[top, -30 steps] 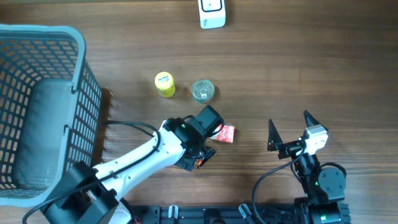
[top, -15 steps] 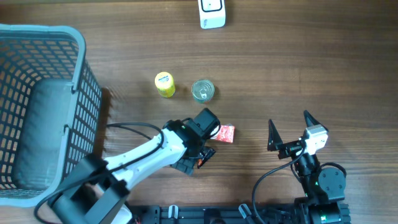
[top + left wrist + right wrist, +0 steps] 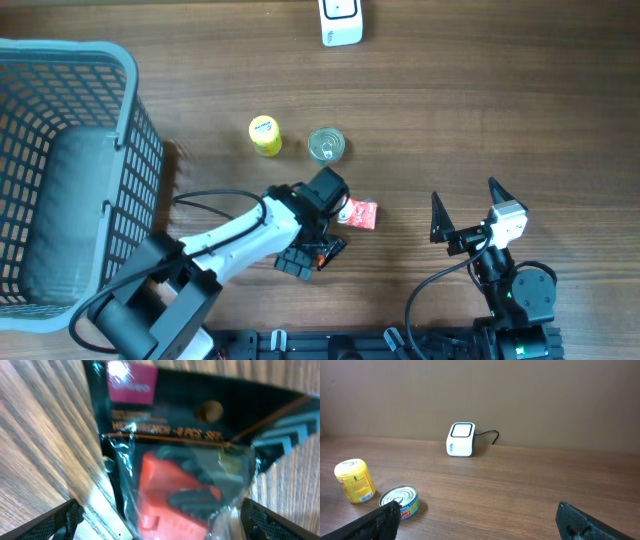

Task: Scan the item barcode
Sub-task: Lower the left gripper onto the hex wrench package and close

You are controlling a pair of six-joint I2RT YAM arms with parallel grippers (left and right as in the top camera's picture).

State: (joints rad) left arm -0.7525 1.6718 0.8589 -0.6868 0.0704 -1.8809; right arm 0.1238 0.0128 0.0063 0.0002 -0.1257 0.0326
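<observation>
While the right gripper (image 3: 466, 200) sits spread wide at the table's 5 o'clock, the left gripper (image 3: 172, 519) hangs with jaws apart over the wrench-set blister pack (image 3: 362, 214), which lies flat at 6 o'clock from the tin can (image 3: 326, 145).

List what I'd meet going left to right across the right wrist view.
yellow canister → tin can → white scanner → scanner cable
</observation>
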